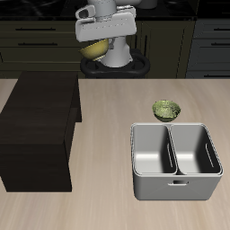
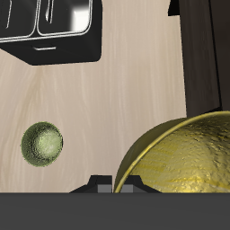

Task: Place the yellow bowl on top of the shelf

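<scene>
The yellow bowl (image 1: 93, 49) hangs in the air at the table's back, held by my gripper (image 1: 99, 40), which is shut on its rim. In the wrist view the yellow bowl (image 2: 184, 166) shows large and close, golden with a speckled inside, and only a small part of my gripper (image 2: 114, 183) shows at its rim. The shelf (image 1: 36, 126), a big dark wooden box with a flat top, stands on the table below and forward of the bowl. Its dark edge also shows in the wrist view (image 2: 207, 54).
A small olive-green bowl (image 1: 166, 110) sits on the table behind the grey two-compartment bin (image 1: 175, 184). Both show in the wrist view, the olive bowl (image 2: 43, 144) and the bin (image 2: 54, 49). The robot's base (image 1: 121, 61) stands at the table's back.
</scene>
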